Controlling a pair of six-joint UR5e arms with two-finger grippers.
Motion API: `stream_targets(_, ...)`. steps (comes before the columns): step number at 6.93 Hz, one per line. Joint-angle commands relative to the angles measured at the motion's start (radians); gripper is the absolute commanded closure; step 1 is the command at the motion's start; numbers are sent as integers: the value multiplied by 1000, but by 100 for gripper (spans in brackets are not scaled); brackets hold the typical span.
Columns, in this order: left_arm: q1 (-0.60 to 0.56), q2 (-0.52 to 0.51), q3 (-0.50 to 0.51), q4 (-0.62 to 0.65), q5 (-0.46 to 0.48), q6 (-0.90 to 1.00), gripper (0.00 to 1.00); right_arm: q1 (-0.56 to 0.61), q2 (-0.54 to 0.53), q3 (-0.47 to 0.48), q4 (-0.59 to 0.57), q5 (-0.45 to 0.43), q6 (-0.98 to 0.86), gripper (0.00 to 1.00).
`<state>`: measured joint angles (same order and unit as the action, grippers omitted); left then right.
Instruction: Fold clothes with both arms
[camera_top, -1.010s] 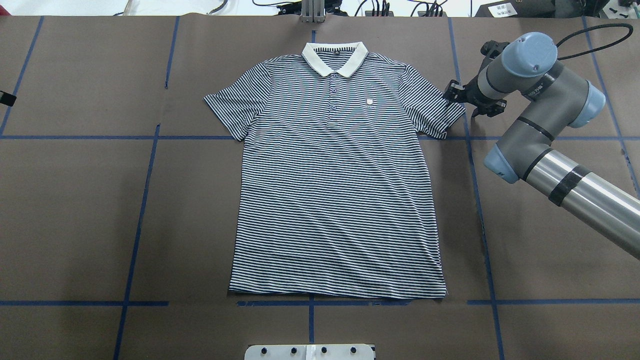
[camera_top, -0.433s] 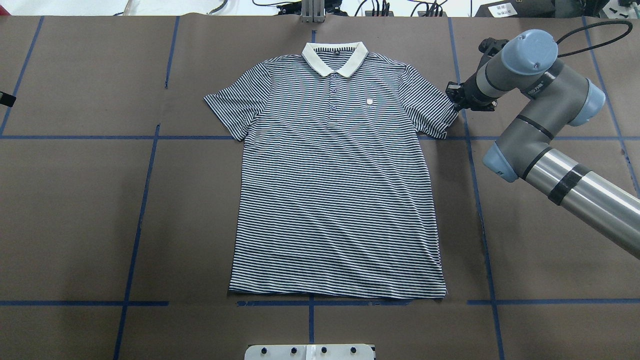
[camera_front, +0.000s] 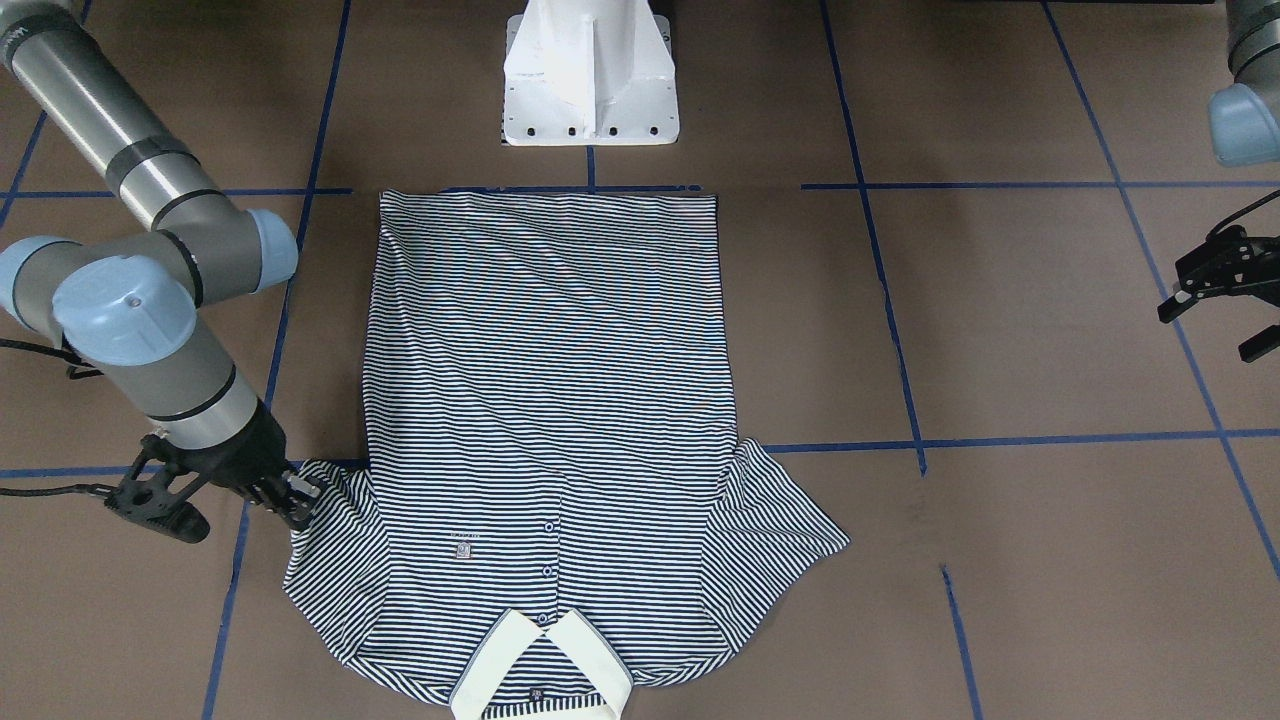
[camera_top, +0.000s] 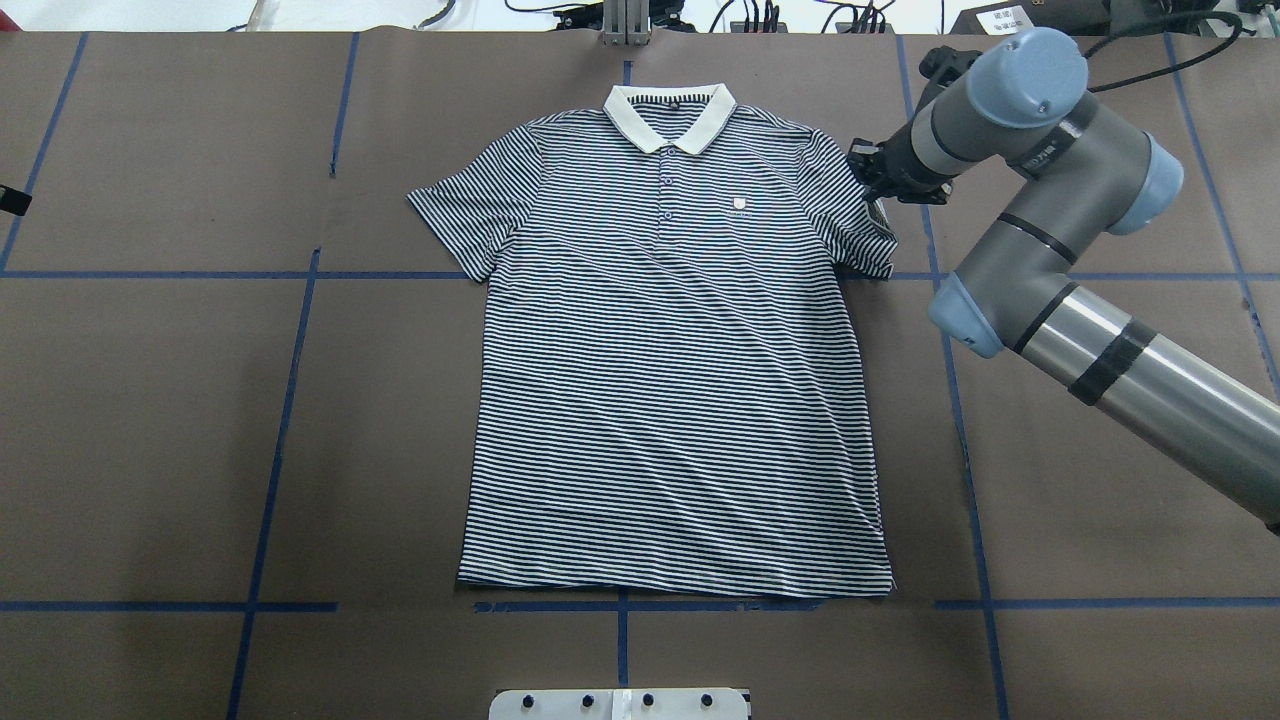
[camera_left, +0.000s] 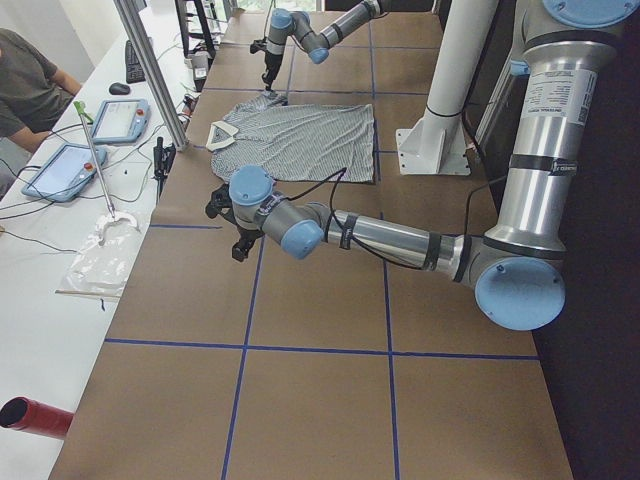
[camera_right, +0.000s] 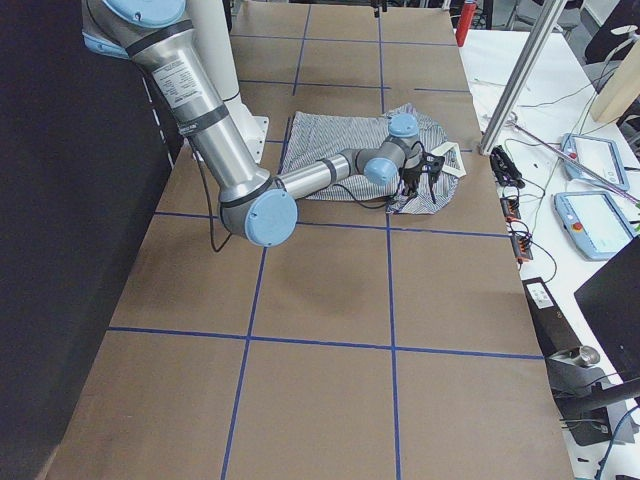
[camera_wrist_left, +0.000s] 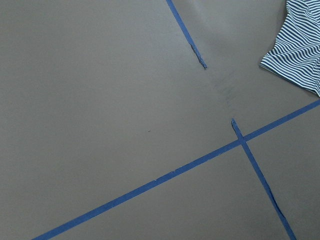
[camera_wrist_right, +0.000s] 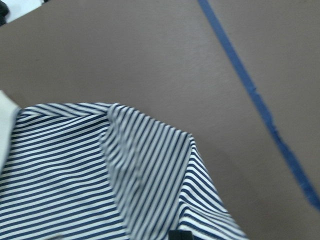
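Navy-and-white thin stripes cover the one polo shirt (camera_front: 550, 380). In the front-facing view it lies flat, front up, mid-worktop (camera_front: 1000, 330), with its hem toward the robot's edge and its plain cream collar (camera_front: 540, 660) toward the operators' edge. Three placket buttons and one small chest logo (camera_front: 463, 548) show. The right gripper (camera_front: 298, 495) is closed on the edge of one short sleeve; the other sleeve (camera_front: 780, 530) lies spread. The left gripper (camera_front: 1205, 335) hangs spread wide toward the worktop's left end, well apart from the shirt. One white pedestal base (camera_front: 590, 70) stands just beyond the hem.

Overhead, the pinched sleeve sits creased and pulled in toward the body, under the right arm (camera_top: 1060, 190).

The left side view shows two arms, the left arm (camera_left: 390, 235) low over bare worktop.

The left wrist view holds blue tape lines (camera_wrist_left: 150, 185) and one striped sleeve corner at upper right.

The right wrist view, slightly blurred, shows the sleeve bunched into a raised fold.
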<state>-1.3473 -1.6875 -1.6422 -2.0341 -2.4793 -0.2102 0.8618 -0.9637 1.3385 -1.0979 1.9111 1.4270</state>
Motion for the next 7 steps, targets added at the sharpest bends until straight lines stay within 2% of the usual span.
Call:
stream_targets(1, 1, 0, 1, 0, 0, 2, 0, -122, 161, -30, -94, -157, 143, 100)
stream_targets(2, -1, 0, 2, 0, 0, 2, 0, -142, 274, -173, -91, -202, 185, 100)
stream_targets(3, 0, -1, 2, 0, 0, 0, 0, -142, 343, -282, -80, -222, 182, 100)
stream_targets(4, 2, -9, 11, 0, 2, 0, 0, -147, 347, -297, -32, -245, 155, 94)
stream_targets(5, 2, -14, 4, 0, 9, -39, 0, -162, 342, -301, 14, -291, 123, 1)
stream_targets(6, 22, -76, 48, 3, 17, -69, 0, -167, 339, -294, 15, -297, 127, 0)
stream_targets(7, 58, -165, 132, 2, 26, -146, 0, -167, 312, -232, 18, -290, 125, 0)
